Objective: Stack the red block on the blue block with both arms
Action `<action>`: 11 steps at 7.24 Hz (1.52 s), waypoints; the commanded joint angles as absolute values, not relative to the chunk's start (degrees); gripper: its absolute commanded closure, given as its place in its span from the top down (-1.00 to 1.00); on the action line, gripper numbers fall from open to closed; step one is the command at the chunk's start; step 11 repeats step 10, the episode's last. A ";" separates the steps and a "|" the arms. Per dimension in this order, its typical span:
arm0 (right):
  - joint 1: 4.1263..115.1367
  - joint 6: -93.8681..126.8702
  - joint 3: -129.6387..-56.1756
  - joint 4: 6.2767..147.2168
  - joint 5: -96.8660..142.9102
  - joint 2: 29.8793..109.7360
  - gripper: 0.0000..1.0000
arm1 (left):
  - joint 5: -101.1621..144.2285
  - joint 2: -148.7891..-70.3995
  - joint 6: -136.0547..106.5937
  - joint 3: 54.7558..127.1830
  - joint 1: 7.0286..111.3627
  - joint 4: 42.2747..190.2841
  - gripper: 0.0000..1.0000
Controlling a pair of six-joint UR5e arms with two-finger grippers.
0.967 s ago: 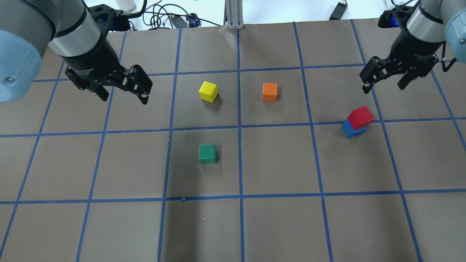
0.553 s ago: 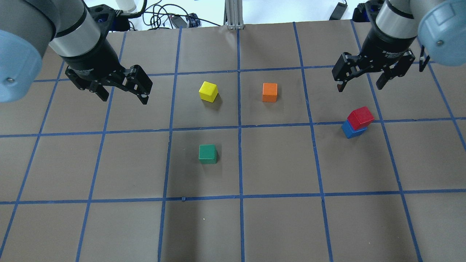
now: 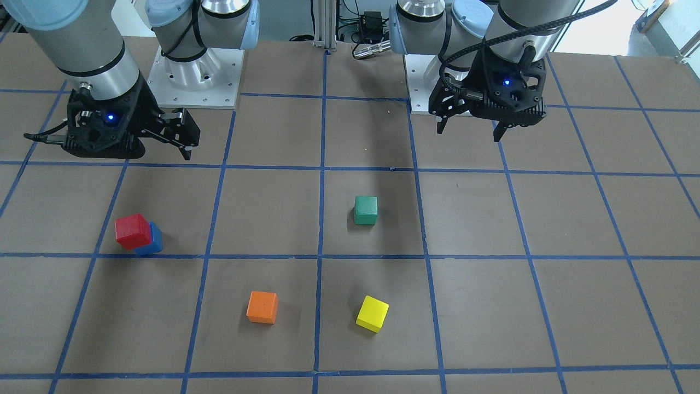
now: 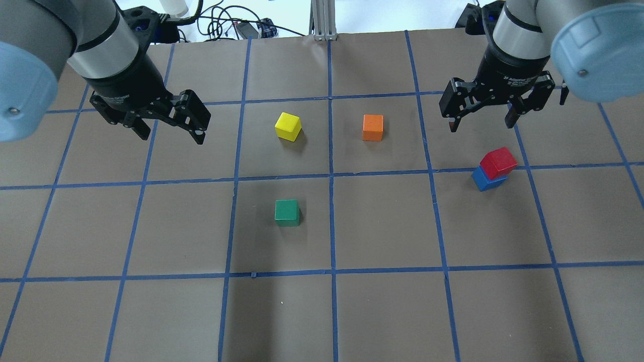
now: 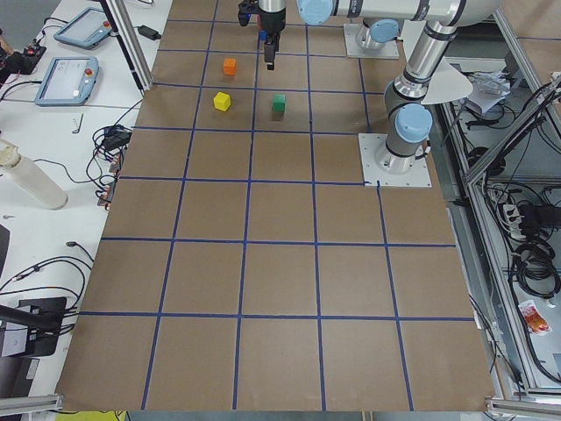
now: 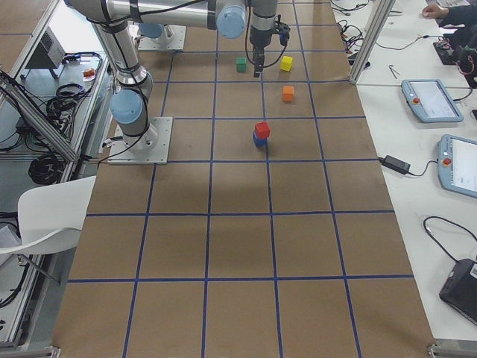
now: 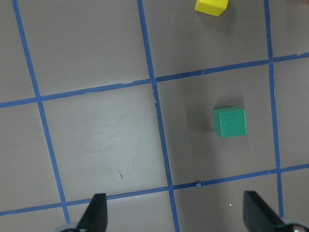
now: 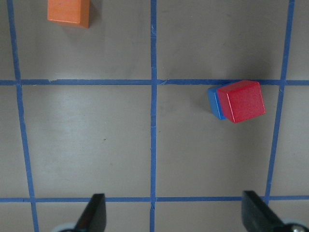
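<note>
The red block (image 4: pixel 498 162) sits on top of the blue block (image 4: pixel 485 179), turned and offset so that part of the blue one shows. The stack stands on the table's right side and also shows in the right wrist view, red block (image 8: pixel 241 101) over blue block (image 8: pixel 214 102). My right gripper (image 4: pixel 480 123) is open and empty, raised above the table just beyond the stack and apart from it. My left gripper (image 4: pixel 172 137) is open and empty, raised over the left side of the table, far from the stack.
A yellow cube (image 4: pixel 288 125) and an orange cube (image 4: pixel 373 127) sit mid-table towards the far side. A green cube (image 4: pixel 287 212) lies nearer, under the left wrist view (image 7: pixel 230 122). Cables and a metal post (image 4: pixel 324 20) line the far edge.
My right gripper has swung leftward from the table's right edge to a spot just beyond the stack, staying open. The left arm and all blocks have not moved.
</note>
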State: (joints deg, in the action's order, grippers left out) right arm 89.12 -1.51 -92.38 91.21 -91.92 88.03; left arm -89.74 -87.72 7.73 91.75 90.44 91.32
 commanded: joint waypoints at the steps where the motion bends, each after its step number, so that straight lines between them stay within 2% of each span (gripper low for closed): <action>1: 89.74 -0.97 -92.55 91.14 -92.20 88.94 1.00 | -89.74 -87.71 7.73 91.76 90.44 91.32 1.00; 4: 89.21 -1.75 -92.29 87.12 -92.11 89.91 1.00 | -89.74 -87.71 7.73 91.76 90.44 91.32 1.00; 11: 89.21 -1.76 -92.29 87.71 -89.39 90.17 1.00 | -89.74 -87.71 7.73 91.58 90.44 91.32 1.00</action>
